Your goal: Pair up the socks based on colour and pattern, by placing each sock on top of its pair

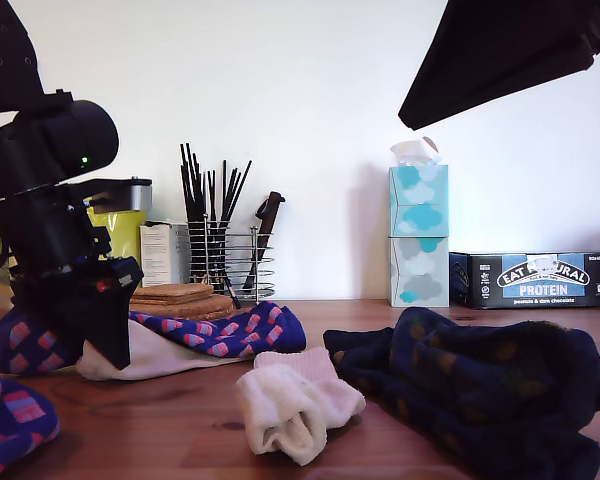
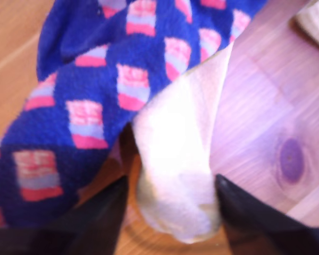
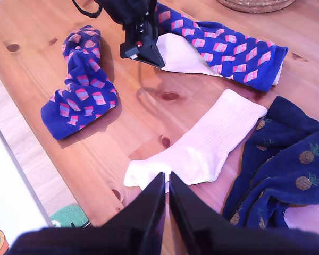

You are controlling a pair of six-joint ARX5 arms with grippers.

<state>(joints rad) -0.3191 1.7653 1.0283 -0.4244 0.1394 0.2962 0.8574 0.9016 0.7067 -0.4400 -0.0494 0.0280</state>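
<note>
My first gripper (image 2: 170, 204) is shut on the toe end of a cream sock (image 2: 175, 170), which lies partly under a blue pink-checked sock (image 2: 90, 106) at the exterior view's left (image 1: 230, 335). The same gripper (image 3: 143, 50) shows in the second wrist view, with the other checked sock (image 3: 80, 90) bent on the table beside it. The other cream sock (image 3: 202, 143) lies alone mid-table (image 1: 295, 405). Navy socks with orange marks (image 3: 287, 164) are heaped at the exterior view's right (image 1: 480, 390). High above them, my second gripper (image 3: 166, 178) is shut and holds nothing.
Along the back wall stand a wire rack of black utensils (image 1: 225, 255), stacked cork mats (image 1: 180, 298), two tissue boxes (image 1: 418, 235) and a protein bar box (image 1: 540, 278). The cork mats sit behind the socks. The table's edge (image 3: 21, 149) runs close to the checked sock.
</note>
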